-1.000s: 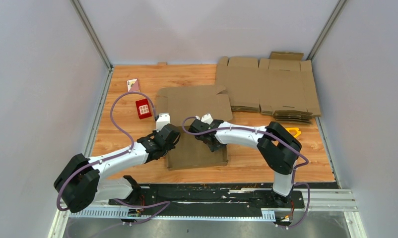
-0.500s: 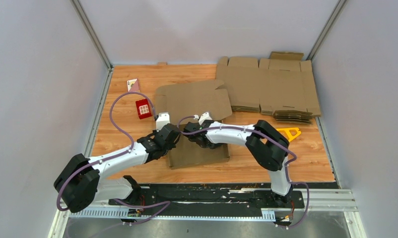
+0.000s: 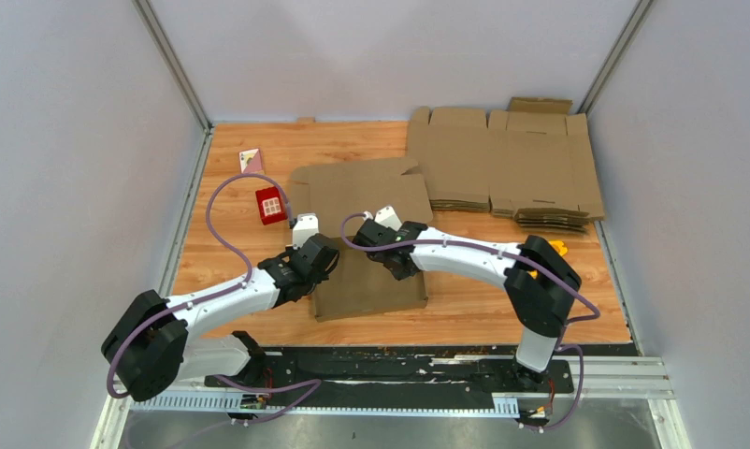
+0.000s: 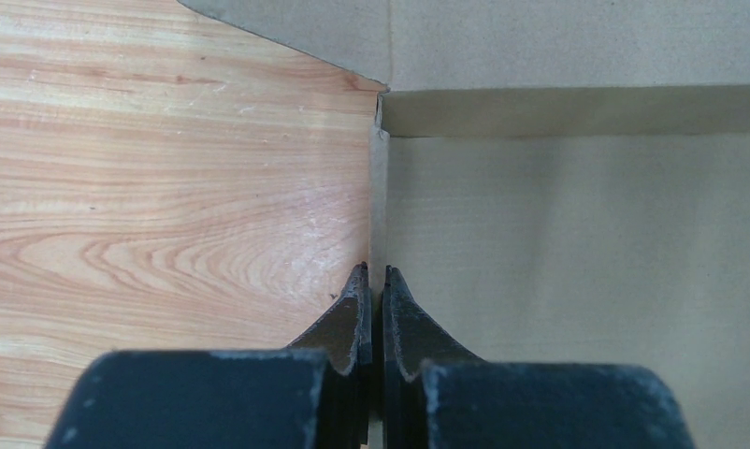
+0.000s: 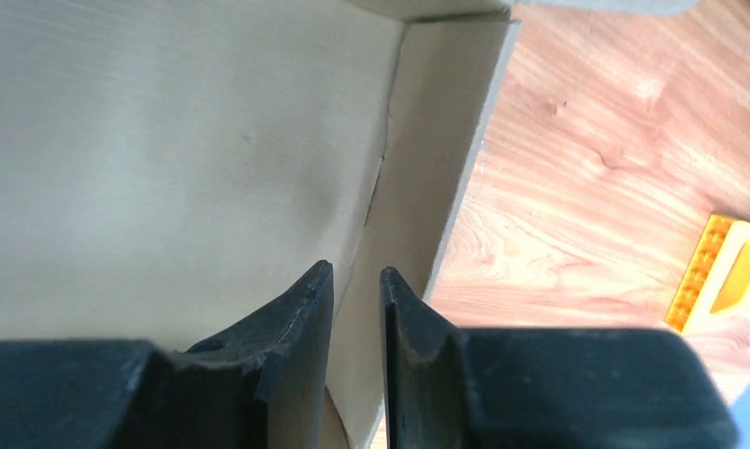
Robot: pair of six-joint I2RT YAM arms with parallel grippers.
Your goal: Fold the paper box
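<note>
Surface point(image 3: 612, 296): a wooden top with grey walls around it. Both arms reach over it from the near edge.

Pile of flat cardboard sheets point(image 3: 502, 159): lies at the far right corner, well apart from both tools.

Paper box point(image 3: 367, 281): plain brown cardboard, in the middle of the surface between the two arms. Its base lies flat with short walls standing up. The big lid flap lies open on the far side.

Left arm point(image 3: 226, 299): comes in from the near left to the left edge of the paper box.

Right arm point(image 3: 465, 260): bends in from the near right to the far part of the base.

Left tool point(image 4: 372, 281): clenched on the left side wall point(image 4: 379, 206) of the paper box. The thin edge of that wall runs right in between the two tips. The wood is on one side and the inside of the box is on the other.

Right tool point(image 5: 355, 276): its fingers are a little apart. One is inside the box and one is outside, with the right side wall point(image 5: 418, 187) going down between them. I cannot tell if they squeeze the wall.

Small red box point(image 3: 270, 205): on the wood just left of the lid flap.

Yellow plastic piece point(image 3: 558, 248): on the wood at the right, partly hidden behind the right arm.

Small card point(image 3: 250, 160): on the wood beyond the small red box, near the left wall.
</note>
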